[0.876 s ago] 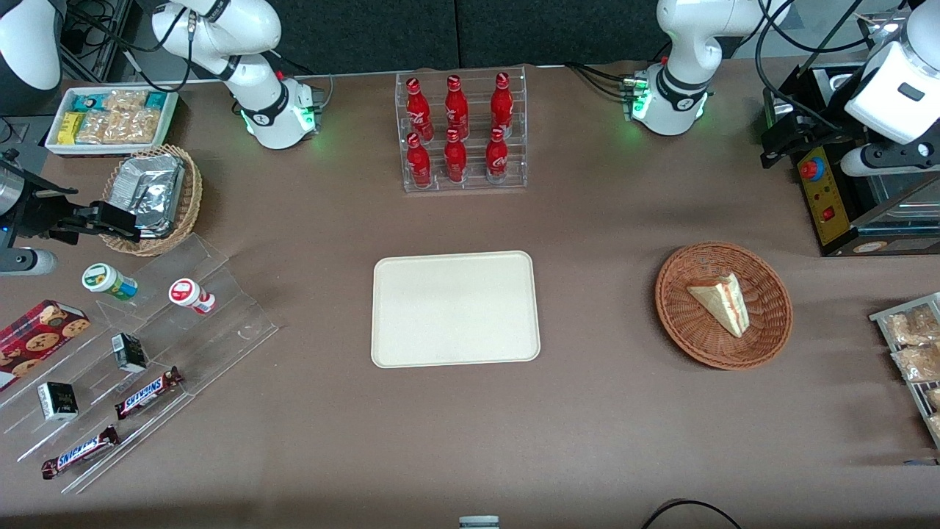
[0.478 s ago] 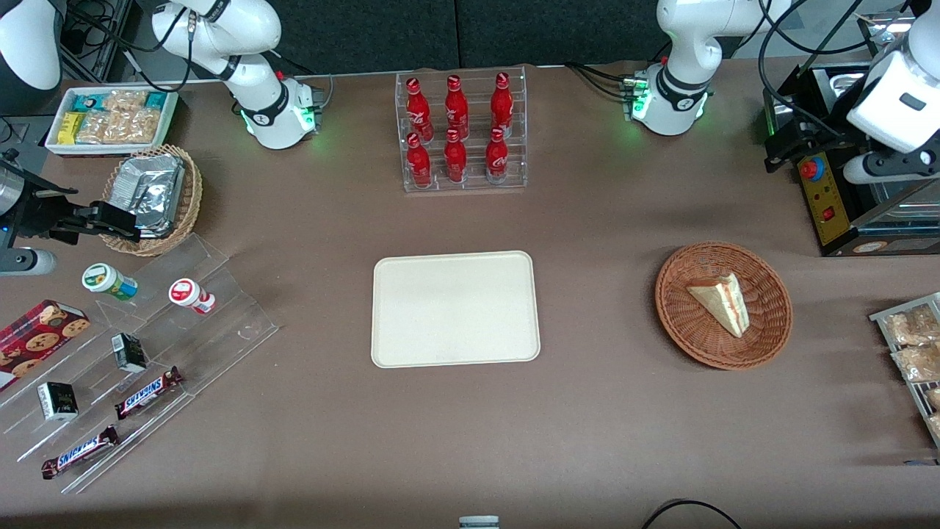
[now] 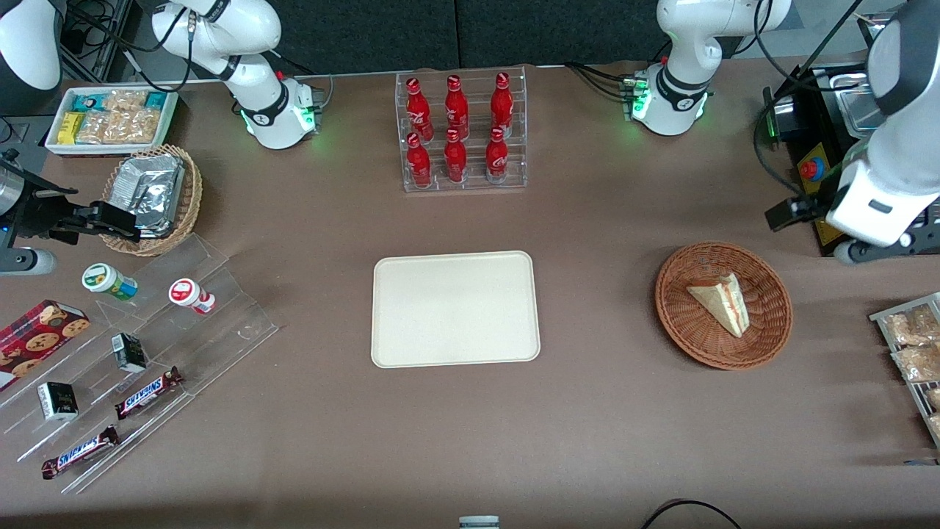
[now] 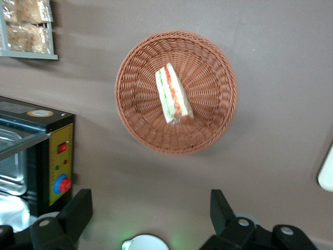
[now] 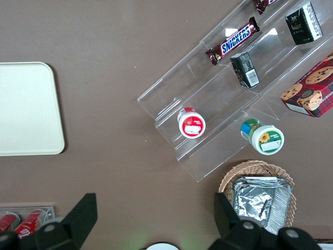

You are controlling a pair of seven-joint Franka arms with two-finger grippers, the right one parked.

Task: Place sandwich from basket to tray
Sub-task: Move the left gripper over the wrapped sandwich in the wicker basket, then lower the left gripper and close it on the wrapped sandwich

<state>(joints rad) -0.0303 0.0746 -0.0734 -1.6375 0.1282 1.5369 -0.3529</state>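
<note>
Left arm's gripper (image 4: 148, 219) hangs high w/ fingers spread wide, nothing in it, prob lining up a top-down grab since the sandwich (image 4: 173, 94) lies below it in the basket (image 4: 213, 62), tray (image 3: 455, 308) bare, well off toward the parked arm's end.

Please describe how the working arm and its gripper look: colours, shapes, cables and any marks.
The arm has glossy white rounded shells with dark grey joints; black cables run along it, and its white base glows green. The gripper, open, high above the table near the basket, has two black wedge-shaped fingers with silver screws.
</note>
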